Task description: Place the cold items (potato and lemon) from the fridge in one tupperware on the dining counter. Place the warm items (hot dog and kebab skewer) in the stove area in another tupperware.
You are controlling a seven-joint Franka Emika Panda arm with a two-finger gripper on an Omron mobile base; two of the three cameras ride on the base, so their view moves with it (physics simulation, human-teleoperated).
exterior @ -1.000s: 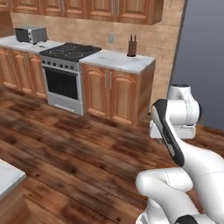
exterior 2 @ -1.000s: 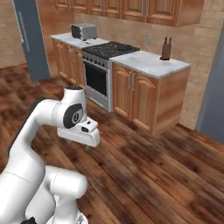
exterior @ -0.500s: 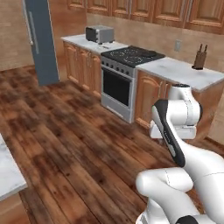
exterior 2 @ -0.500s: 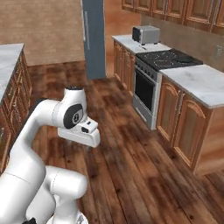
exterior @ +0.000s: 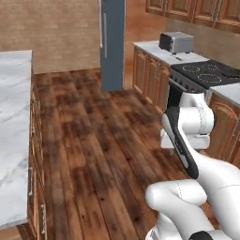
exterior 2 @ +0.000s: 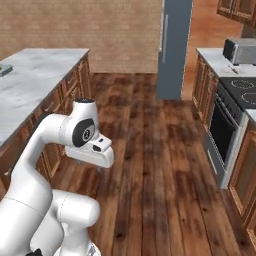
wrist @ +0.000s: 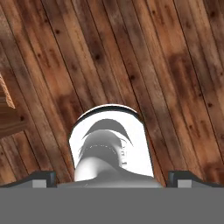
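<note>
My gripper hangs open over bare wooden floor, its two dark fingertips far apart with nothing between them. In the right base view the white hand is tucked close in front of the arm, pointing down. The closed grey fridge stands at the back. The stove is on the right. The marble dining counter runs along the left. Potato, lemon, hot dog and tupperware are out of view; the kebab skewer is on the counter in front of the toaster.
A toaster sits on the counter between fridge and stove. Wooden cabinets line the right wall. A small pale thing lies at the dining counter's far left edge, too cut off to identify. Open wooden floor lies between the counters.
The whole picture has swung: the stove slid to the right, and the fridge and dining counter came into view, so the base has turned. The arm keeps its folded pose, gripper open.
</note>
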